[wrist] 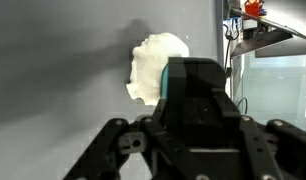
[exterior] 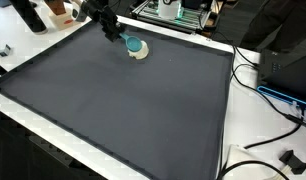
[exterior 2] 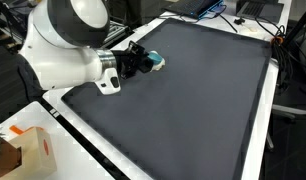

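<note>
The fingers [exterior 2: 140,58] are closed on a teal object [wrist: 198,85]; a white lump [wrist: 151,65] is seen just beyond them on the table [exterior: 143,115].

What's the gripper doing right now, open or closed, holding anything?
Gripper: jaws look closed on the teal object, right by the white lump on the dark mat.

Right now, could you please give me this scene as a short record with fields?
surface: dark grey mat on a white table
gripper: gripper at the mat's edge, shut on a teal object
held: teal object, between the fingers in the wrist view
under it: white lumpy thing lying on the mat; contact with the teal object cannot be told
nearby: cardboard box off the mat
</note>
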You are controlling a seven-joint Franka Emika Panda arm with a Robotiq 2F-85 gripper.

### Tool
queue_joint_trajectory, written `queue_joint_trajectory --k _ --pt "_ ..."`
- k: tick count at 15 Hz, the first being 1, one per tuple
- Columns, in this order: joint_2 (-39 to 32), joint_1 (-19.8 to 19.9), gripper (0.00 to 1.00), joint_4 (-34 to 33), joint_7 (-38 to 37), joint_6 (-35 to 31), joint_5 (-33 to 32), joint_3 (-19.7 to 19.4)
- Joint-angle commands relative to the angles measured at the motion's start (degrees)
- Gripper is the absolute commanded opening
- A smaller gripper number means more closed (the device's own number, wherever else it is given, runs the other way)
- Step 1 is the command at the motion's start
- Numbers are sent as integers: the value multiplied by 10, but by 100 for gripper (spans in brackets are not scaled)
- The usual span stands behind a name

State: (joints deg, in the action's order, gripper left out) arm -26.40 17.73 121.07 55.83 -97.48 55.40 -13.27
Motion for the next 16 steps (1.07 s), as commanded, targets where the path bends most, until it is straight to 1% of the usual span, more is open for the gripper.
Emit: queue_joint_trajectory --k 1,5,9,13,16 --pt "51 -8 25 45 27 -51 -26 -4" --pt "115 -23 25 77 29 -87 -53 -2" --pt "189 -41 25 107 17 -122 -95 8" --pt "267 -66 25 128 -37 -165 -163 23" --pt "314 -82 25 131 -102 -181 -227 39"
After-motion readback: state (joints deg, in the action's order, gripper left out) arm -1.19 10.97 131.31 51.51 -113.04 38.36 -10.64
